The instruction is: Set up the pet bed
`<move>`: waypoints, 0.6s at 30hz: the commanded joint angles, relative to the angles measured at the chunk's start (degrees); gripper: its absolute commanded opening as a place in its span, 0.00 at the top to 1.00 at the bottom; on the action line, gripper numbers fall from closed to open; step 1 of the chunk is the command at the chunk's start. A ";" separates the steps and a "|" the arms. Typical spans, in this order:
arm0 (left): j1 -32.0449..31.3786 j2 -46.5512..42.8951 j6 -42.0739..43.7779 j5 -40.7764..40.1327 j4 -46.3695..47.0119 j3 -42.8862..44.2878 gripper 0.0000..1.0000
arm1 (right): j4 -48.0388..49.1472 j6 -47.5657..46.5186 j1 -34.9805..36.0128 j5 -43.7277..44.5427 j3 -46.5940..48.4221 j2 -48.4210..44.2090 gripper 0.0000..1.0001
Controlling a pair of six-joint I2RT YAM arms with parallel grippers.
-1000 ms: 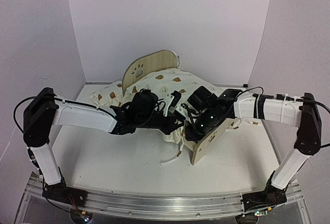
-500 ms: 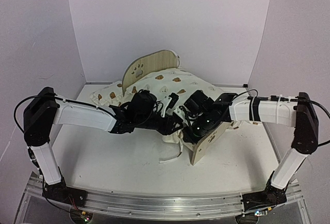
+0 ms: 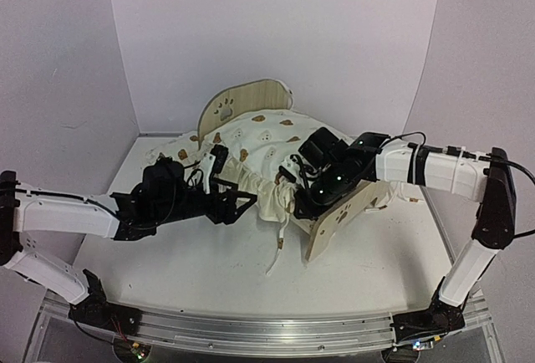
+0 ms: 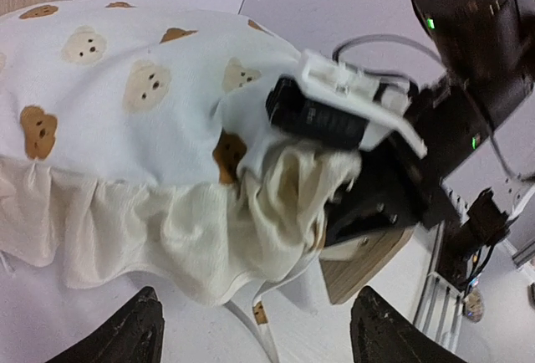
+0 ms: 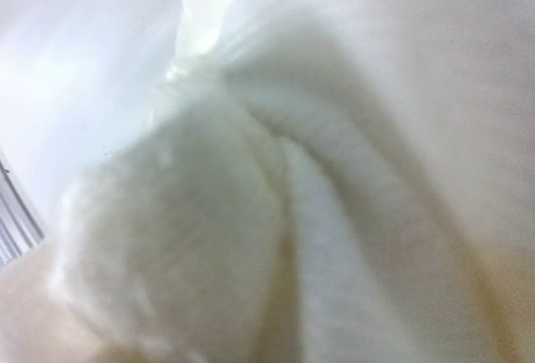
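left gripper (image 3: pixel 244 201) drawn back from cushion (image 3: pixel 261 140), jaws now spread, right gripper (image 3: pixel 299 202) pinching its ruffle beside pet bed (image 3: pixel 251 99)

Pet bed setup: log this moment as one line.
left gripper: open, off cushion | right gripper: shut on cushion ruffle | pet bed: cushion draped over frame

Bear-print cushion (image 3: pixel 259 139) heaped mid-table, ruffled edge facing front, right front corner bunched up. One tie (image 3: pixel 278 246) trails over the white table (image 3: pixel 192 275). Small matching pillow (image 3: pixel 173 154) sits just beside the cushion's left side.
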 commanded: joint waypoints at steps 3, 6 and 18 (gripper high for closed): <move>-1.93 -2.92 2.53 -2.14 33.81 -21.23 0.28 | 2.16 0.65 -1.21 -5.85 7.32 -5.02 1.00; -1.99 6.31 4.92 0.13 49.19 -25.08 0.39 | 1.46 -0.68 -1.65 -7.48 8.14 -5.85 1.00; -2.07 49.24 10.22 0.95 75.75 -0.48 0.70 | -0.69 -5.26 -3.34 -15.69 10.11 -8.58 1.00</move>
